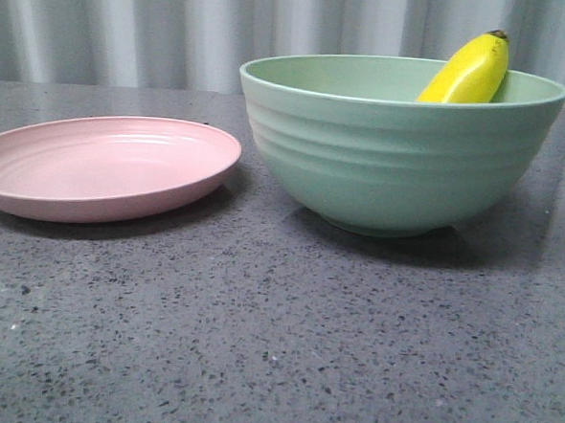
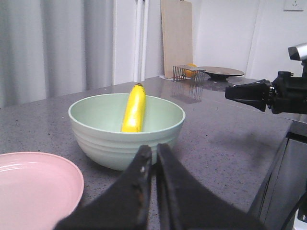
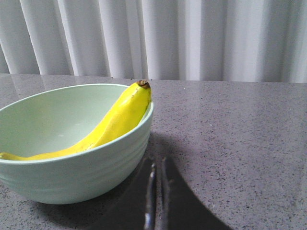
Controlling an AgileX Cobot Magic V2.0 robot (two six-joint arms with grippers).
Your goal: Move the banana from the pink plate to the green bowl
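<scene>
Front view: banana lay in bowl, tip leaning on rim; plate bare.
Left gripper: pressed together, holding nothing.
Right gripper: likewise.
Handling: likely light, stiff, slippery; grasp mid-body.

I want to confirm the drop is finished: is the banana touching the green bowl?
Touching. In the right wrist view the banana lies inside the green bowl, its dark-tipped end leaning on the rim. Both grippers are clear of it.
</scene>
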